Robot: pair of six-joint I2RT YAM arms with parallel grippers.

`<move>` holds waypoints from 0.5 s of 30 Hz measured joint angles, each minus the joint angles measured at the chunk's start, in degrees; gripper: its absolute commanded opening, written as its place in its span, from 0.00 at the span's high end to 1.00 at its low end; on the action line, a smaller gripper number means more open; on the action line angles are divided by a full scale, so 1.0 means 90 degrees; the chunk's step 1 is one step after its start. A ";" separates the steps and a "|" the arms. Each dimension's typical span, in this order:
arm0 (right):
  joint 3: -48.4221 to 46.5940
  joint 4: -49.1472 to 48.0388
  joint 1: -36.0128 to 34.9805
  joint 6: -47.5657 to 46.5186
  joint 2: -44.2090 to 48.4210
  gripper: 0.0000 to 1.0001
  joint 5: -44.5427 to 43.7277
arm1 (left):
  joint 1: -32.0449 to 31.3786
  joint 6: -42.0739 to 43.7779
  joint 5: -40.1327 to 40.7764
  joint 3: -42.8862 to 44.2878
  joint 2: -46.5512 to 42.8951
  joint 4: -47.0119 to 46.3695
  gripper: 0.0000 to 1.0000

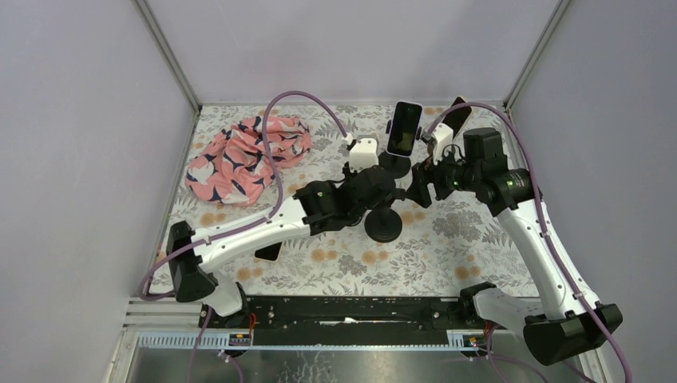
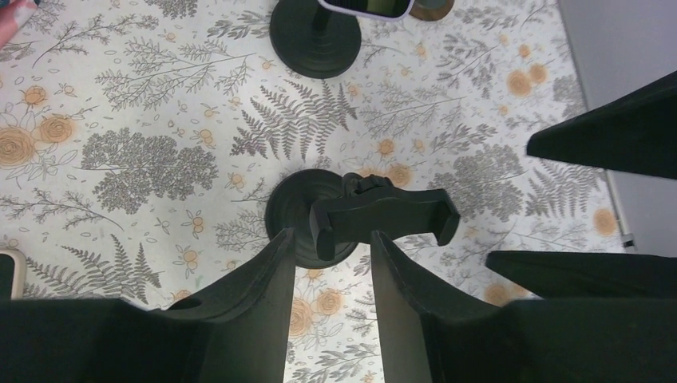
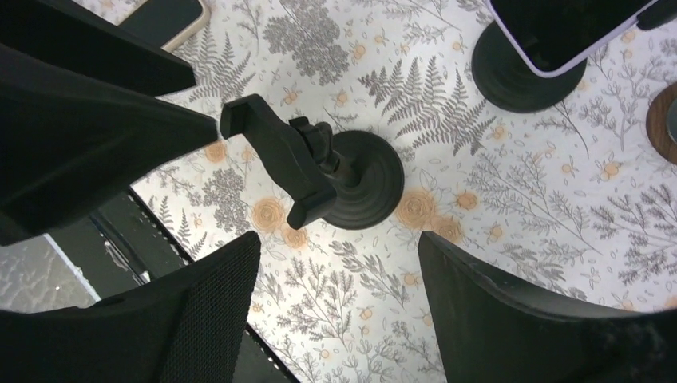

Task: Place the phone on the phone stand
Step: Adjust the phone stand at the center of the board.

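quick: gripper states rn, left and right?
Left gripper: partly open, holding nothing, fingertips by the empty phone stand.
Right gripper: wide open, holding nothing.

Top view: illumination is bright, even and diffuse; its direction cannot be told. The bench (image 1: 479, 239) is rendered sharp, and only soft, faint shadows are cast beneath the arms. A pale greenish sheen is noted on the mounted phone (image 1: 405, 128).

Wrist views: the floral bench pattern is recorded in good focus. The left claw (image 2: 331, 234) and right claw (image 3: 339, 239), close to the lens, are rendered near-black with little surface detail. A weak, diffuse shadow is seen around the phone stand (image 3: 375, 187) base.
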State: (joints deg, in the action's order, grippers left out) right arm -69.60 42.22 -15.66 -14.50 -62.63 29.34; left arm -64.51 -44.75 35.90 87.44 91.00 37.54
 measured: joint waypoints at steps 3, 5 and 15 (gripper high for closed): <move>-0.0070 0.0155 -0.0240 0.0129 -0.0063 0.33 -0.0374 | 0.0000 -0.0109 -0.0007 -0.0036 -0.0204 -0.0024 0.59; -0.0109 0.0209 -0.0381 0.0223 -0.0126 0.37 -0.0600 | 0.0000 -0.0221 -0.0007 -0.0153 -0.0420 -0.0041 0.66; -0.0532 0.0488 -0.0911 0.0561 -0.0682 0.43 -0.1258 | -0.0015 -0.0636 -0.0136 -0.0253 -0.0563 -0.0075 0.68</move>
State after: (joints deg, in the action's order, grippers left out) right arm -74.39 46.61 -23.86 -9.45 -68.77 18.02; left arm -64.64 -50.48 34.68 85.17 85.93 36.86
